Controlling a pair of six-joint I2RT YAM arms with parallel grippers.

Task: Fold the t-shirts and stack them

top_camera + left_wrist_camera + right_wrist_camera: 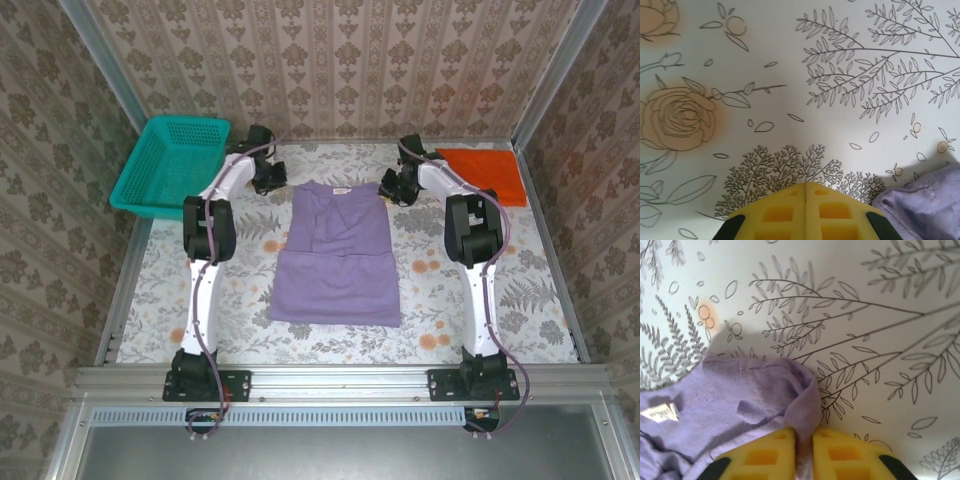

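We found the right hand point(805, 450) pinching the purple t-shirt point(338, 255), spread on the counter point(440, 300). The left hand point(806, 202) was closed, empty, beside it. The orange t-shirt point(483, 172) lay at 2 o'clock, the basket point(172, 165) at 10 o'clock.

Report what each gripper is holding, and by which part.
Right gripper pinches the lavender t-shirt at a shoulder edge. Left gripper is shut on nothing.
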